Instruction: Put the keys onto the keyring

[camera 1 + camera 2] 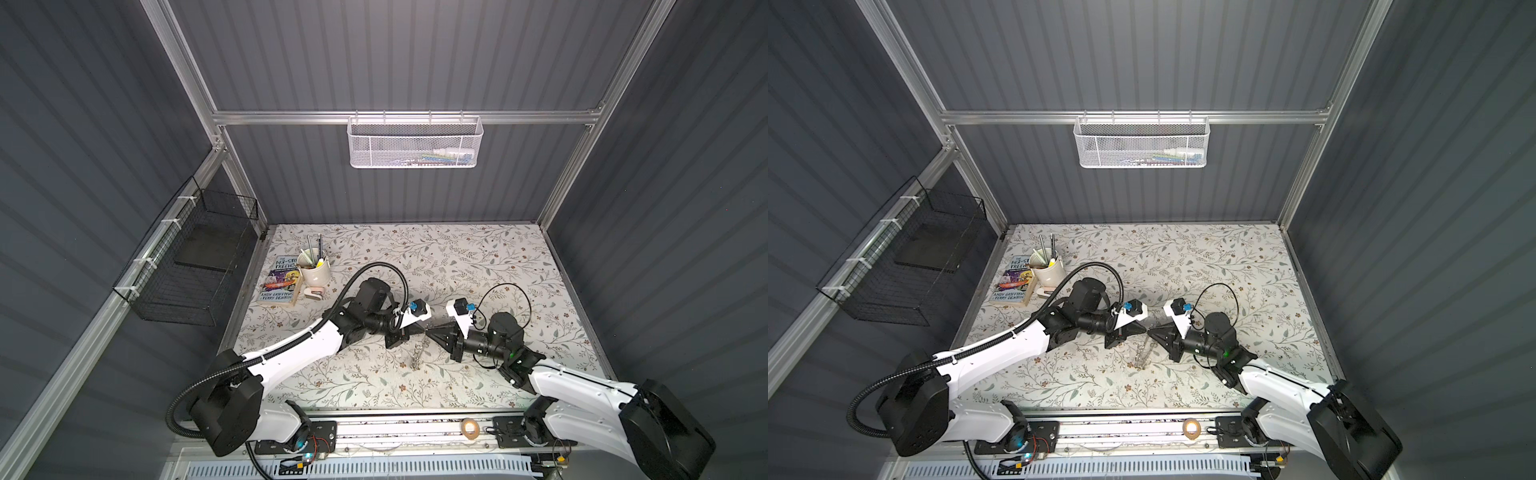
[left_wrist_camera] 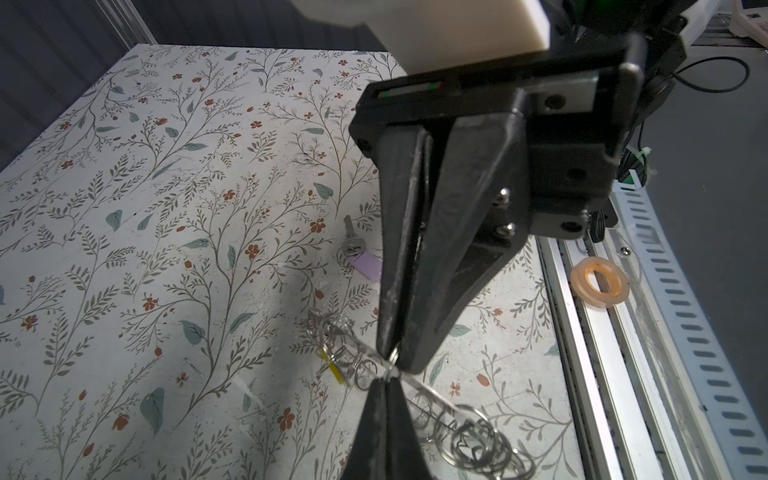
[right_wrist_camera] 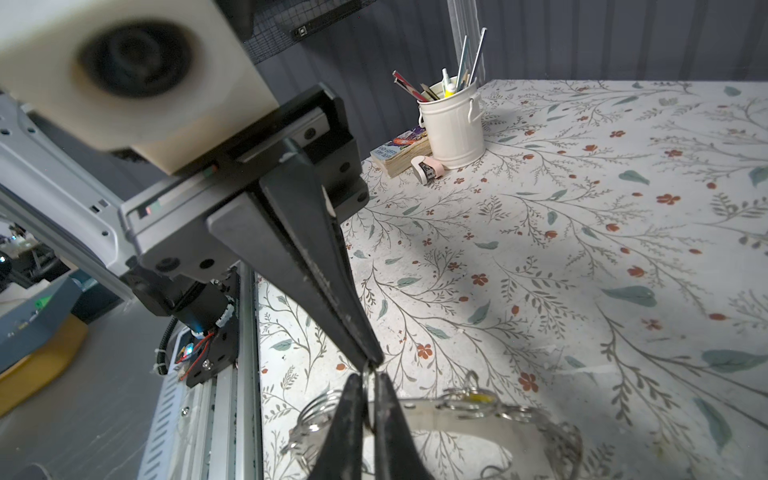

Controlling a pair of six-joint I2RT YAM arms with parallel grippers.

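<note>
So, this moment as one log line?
both jaws: shut on large flat grey metal keyring | yellow plastic tag: among its loops | lilac-tagged metal key: on floral table

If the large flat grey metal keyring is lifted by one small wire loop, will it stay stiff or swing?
The flat grey metal keyring looks rigid, so it probably will not bend. Its small wire loops lie at different angles, so held by one it would likely swing and tilt. The thin smooth wire may slip from a pinch.
</note>
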